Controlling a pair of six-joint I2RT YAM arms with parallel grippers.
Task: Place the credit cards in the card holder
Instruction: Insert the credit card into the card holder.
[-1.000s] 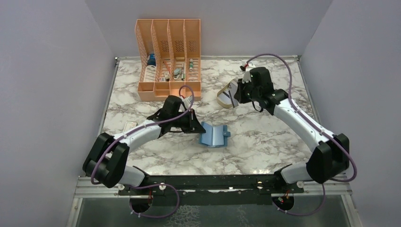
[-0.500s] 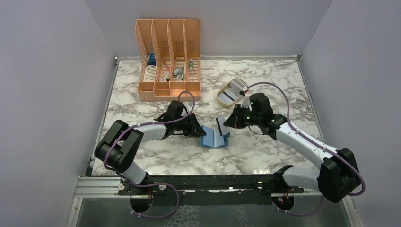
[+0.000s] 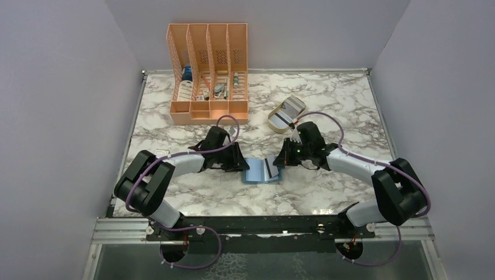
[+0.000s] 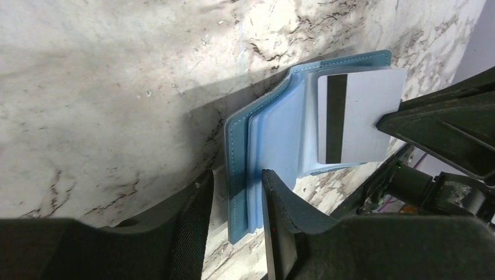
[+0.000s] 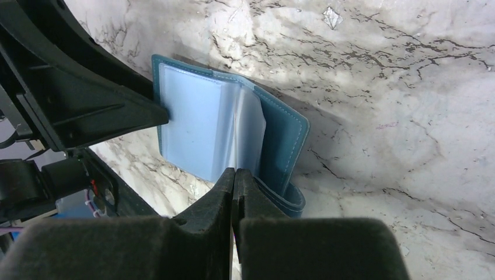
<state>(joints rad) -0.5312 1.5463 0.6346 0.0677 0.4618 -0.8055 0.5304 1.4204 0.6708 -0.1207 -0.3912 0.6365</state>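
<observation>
The teal-blue card holder [image 3: 257, 174] lies open on the marble, its light blue slots facing up [image 4: 274, 134]. My right gripper [image 3: 280, 161] is shut on a pale credit card [image 4: 368, 116] with a dark stripe, holding it against the holder's right half. In the right wrist view the fingers [image 5: 222, 192] are pressed together just in front of the holder [image 5: 289, 137]. My left gripper [image 4: 236, 198] straddles the holder's left flap edge with its jaws apart and a gap on the outer side. More credit cards lie in the beige tray [image 3: 278, 124].
An orange slotted file rack [image 3: 208, 73] with small items stands at the back left. The beige oval tray sits behind the right arm. Walls close in on both sides of the table.
The right arm swung from the tray down to the holder, carrying the striped card. The left gripper's jaws spread apart on the flap, and the holder now lies flatter.
</observation>
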